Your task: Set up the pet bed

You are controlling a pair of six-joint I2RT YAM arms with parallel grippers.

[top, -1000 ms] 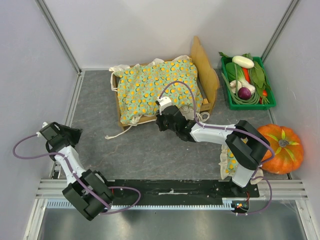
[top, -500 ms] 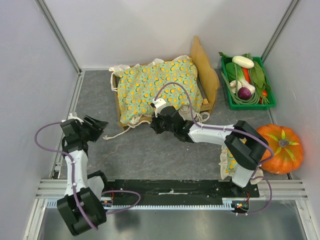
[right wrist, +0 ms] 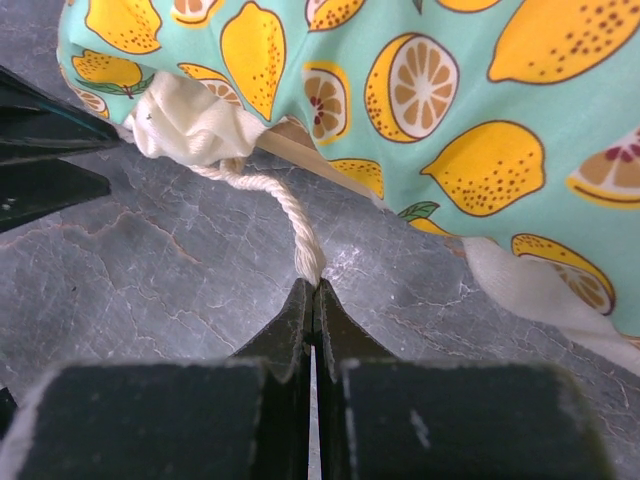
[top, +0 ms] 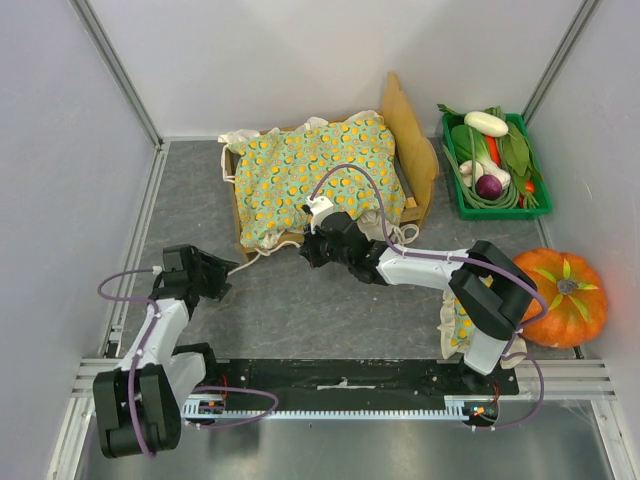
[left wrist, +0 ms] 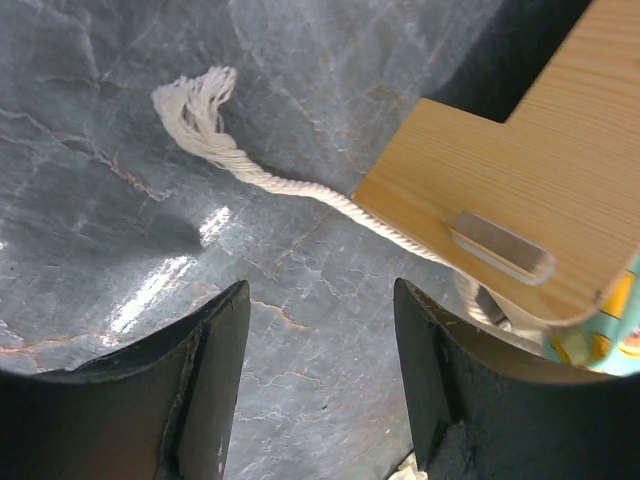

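The pet bed (top: 418, 150), light wood with a tall wavy headboard on its right, stands at the back middle. A green blanket (top: 310, 175) printed with lemons covers it. My right gripper (top: 311, 250) is at the bed's front edge. In the right wrist view it (right wrist: 315, 290) is shut on a white cord (right wrist: 300, 230) that hangs from the blanket's (right wrist: 430, 90) ruffled corner. My left gripper (top: 226, 272) sits low off the bed's front left corner, open and empty (left wrist: 320, 300). Ahead of it a frayed cord (left wrist: 240, 165) lies on the floor beside the wooden corner (left wrist: 530, 190).
A green crate (top: 497, 208) of toy vegetables stands at the back right, and an orange pumpkin (top: 562, 297) is in front of it. A piece of matching lemon fabric (top: 459, 322) shows under my right arm's base. Grey walls close in left and right.
My left arm has swung from the left wall in toward the bed's front left corner, and its gripper has opened. My right gripper shifted slightly left, still pinching the cord.
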